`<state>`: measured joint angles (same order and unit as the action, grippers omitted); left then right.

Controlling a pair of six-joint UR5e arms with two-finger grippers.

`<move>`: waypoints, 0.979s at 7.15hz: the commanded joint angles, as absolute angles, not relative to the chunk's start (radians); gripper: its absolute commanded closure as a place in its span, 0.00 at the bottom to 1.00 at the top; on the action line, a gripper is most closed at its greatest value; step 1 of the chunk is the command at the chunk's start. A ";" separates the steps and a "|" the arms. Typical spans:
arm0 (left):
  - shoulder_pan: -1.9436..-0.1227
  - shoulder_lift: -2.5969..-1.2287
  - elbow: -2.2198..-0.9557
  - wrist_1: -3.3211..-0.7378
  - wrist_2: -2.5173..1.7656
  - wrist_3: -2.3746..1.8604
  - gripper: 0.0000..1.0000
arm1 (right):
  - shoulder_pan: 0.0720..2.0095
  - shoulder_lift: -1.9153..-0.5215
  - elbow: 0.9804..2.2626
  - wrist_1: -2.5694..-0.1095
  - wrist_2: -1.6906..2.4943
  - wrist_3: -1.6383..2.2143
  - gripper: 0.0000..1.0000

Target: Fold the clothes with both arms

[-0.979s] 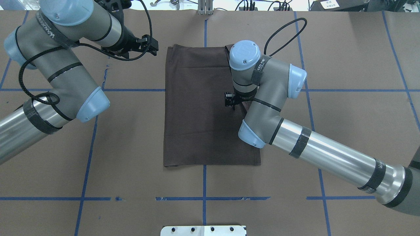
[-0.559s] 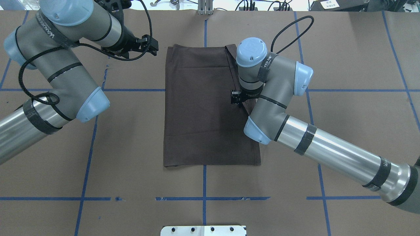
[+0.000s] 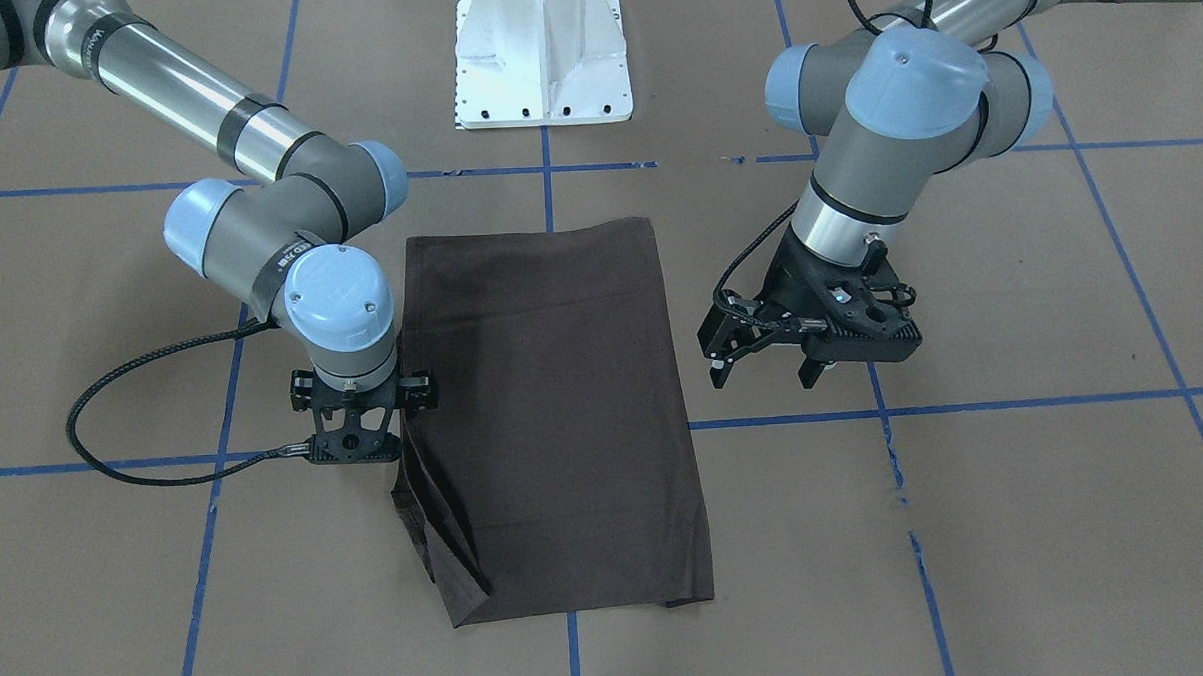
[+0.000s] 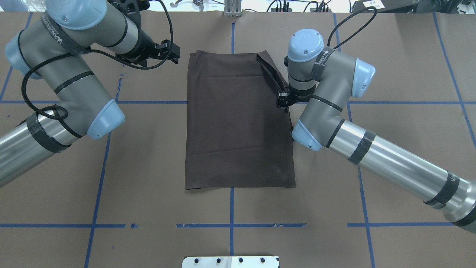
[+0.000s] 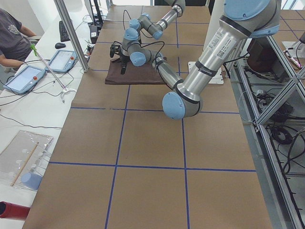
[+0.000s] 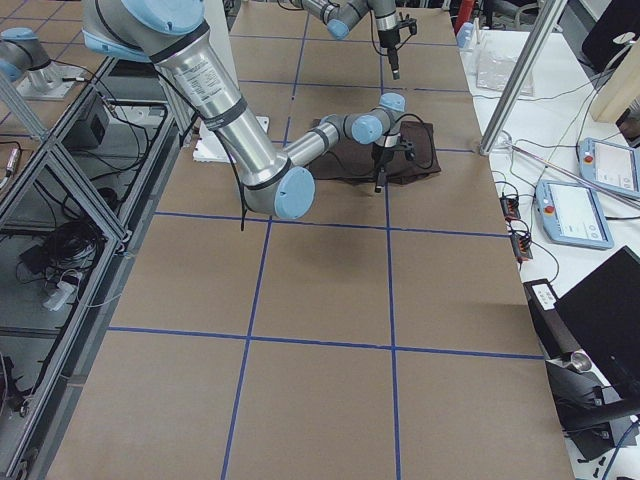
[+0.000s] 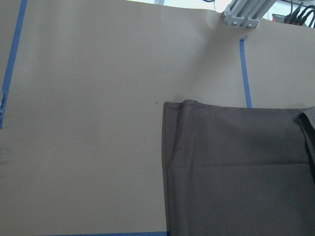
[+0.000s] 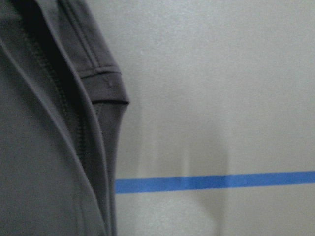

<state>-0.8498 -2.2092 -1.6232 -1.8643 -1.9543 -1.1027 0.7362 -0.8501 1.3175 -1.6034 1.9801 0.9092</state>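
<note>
Since the T-shirt point(image 4: 238, 123) looks like thin, floppy cotton, I'd expect it to weigh next to nothing, sag the second it's lifted and slide easily on the brown paper. So I'd take it by a hem or corner, two points at once, not mid-panel. It lies folded into a long rectangle mid-table point(image 4: 390, 149), nearer the far edge than the robot's edge.

The right gripper point(image 3: 357, 452) points down at the shirt's right long edge, where a flap rides up in a ridge. I can't tell how far apart the jaws are, or if they're pinching cloth. The left gripper point(image 3: 763, 372) hangs with jaws apart just off the shirt's far-left corner, touching nothing.

There's bare table along both long sides and toward the robot's edge — room to swing a fold either way.
</note>
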 commanded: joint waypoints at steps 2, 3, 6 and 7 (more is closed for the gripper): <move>-0.848 -2.212 -1.629 -1.862 -1.954 -1.106 0.00 | 0.767 -0.879 1.319 -1.594 1.988 0.842 0.00; -0.848 -2.214 -1.632 -1.861 -1.954 -1.106 0.00 | 0.772 -0.847 1.318 -1.597 1.988 0.848 0.00; -0.848 -2.214 -1.637 -1.867 -1.954 -1.101 0.00 | 0.792 -0.738 1.244 -1.560 1.990 0.860 0.00; -0.842 -2.209 -1.637 -1.890 -1.956 -1.112 0.00 | 0.792 -0.739 1.268 -1.537 2.035 0.899 0.00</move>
<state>-0.8465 -2.2129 -1.6362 -1.8709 -1.9546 -1.1050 0.7900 -0.7562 1.2624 -1.5651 1.9992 0.8658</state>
